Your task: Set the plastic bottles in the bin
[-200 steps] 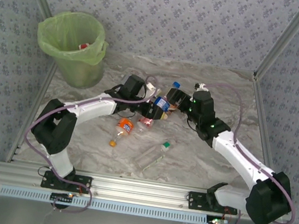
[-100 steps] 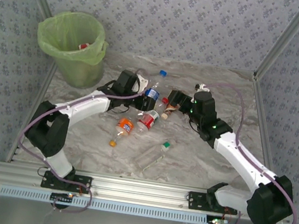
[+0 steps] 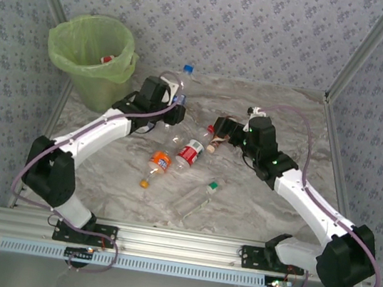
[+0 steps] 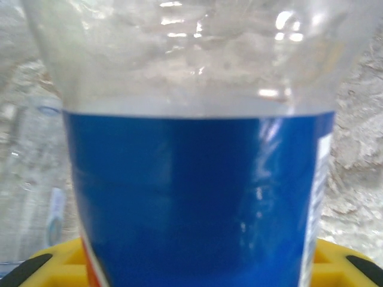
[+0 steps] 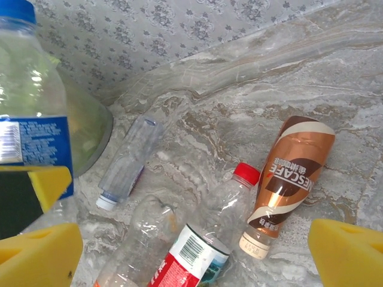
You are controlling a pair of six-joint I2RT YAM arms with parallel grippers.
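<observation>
Clamping blue-labelled bottle (image 4: 197, 197) in left fingers (image 4: 57, 267).

Left gripper (image 3: 173, 106) grips blue-capped bottle (image 3: 183, 82) near bin (image 3: 106, 93).

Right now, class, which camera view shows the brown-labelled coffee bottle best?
The right wrist view. There the brown-labelled bottle lies in full, with its label lettering and pale cap plain to see. The top external view shows it small, with the label unreadable. The left wrist camera faces the blue-labelled bottle instead.
</observation>
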